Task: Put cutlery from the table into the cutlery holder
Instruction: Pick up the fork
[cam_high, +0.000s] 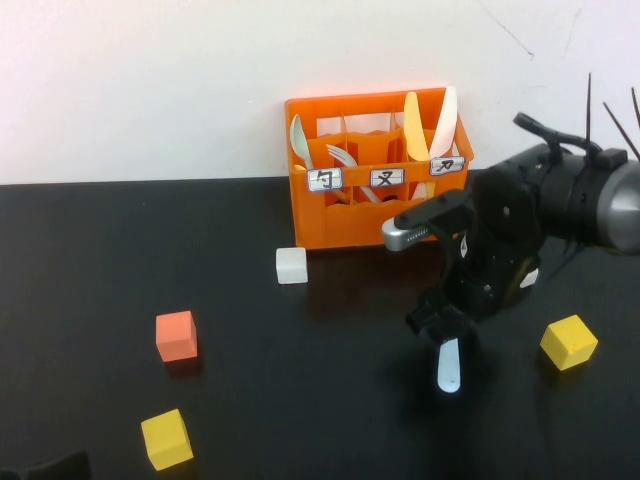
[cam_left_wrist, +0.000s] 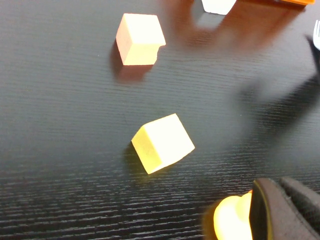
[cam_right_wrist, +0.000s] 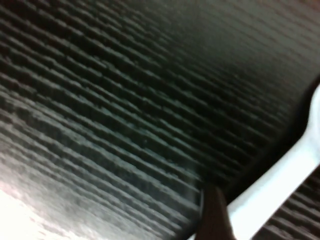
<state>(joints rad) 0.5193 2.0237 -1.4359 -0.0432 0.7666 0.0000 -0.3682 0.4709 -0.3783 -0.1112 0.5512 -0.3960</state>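
Observation:
The orange cutlery holder (cam_high: 365, 215) stands at the back of the black table (cam_high: 300, 400). A pale spoon (cam_high: 297, 140) sits in its left compartment, a pale fork (cam_high: 343, 157) in the middle one, and two pale knives (cam_high: 416, 125) in the right one. A light blue fork (cam_high: 449, 368) lies flat on the table in front of the holder; its handle (cam_right_wrist: 280, 185) runs beside one dark fingertip (cam_right_wrist: 212, 215). My right gripper (cam_high: 443, 325) is low over the fork's far end, open and not holding it. My left gripper (cam_left_wrist: 280, 210) is shut and empty at the near left corner (cam_high: 45, 468).
A white block (cam_high: 291, 265) sits left of the holder's front. An orange cube (cam_high: 176, 335) and a yellow cube (cam_high: 166, 438) lie at the near left, also seen as orange cube (cam_left_wrist: 140, 39) and yellow cube (cam_left_wrist: 162, 142). Another yellow cube (cam_high: 568, 342) lies right of the fork.

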